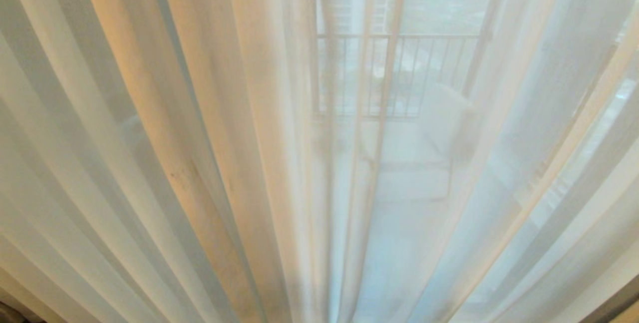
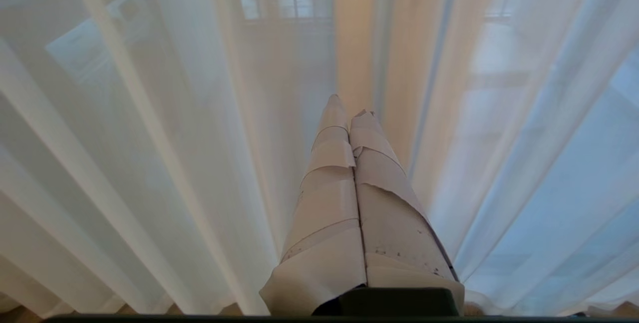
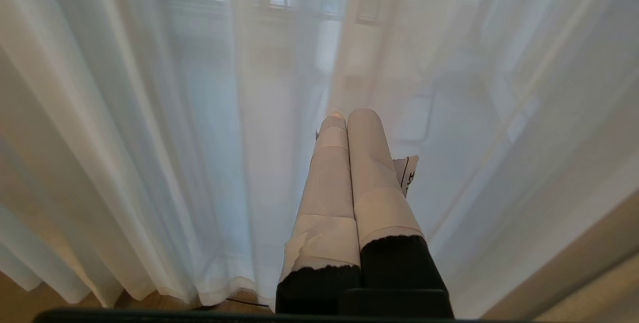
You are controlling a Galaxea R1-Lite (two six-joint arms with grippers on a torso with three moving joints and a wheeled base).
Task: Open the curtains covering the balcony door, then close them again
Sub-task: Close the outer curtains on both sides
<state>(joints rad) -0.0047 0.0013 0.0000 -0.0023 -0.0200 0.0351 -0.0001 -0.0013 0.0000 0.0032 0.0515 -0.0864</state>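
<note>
Beyond: a balcony railing (image 1: 399, 38), perhaps a white chair (image 1: 444, 123).

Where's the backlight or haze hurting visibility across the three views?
Head view: daylight through the sheer curtains veils the balcony railing in haze. Left wrist view: warm glow behind folds, left end effector sharp. Right wrist view: right end effector sharp, balcony washed out.

You see thin, matt white see-through cloth curtains (image 1: 209, 128) in soft pleats. The left gripper (image 2: 349, 108) fingers wear creased, peeling pale tape; the right gripper (image 3: 348, 113) has smoother tape over black plastic.
</note>
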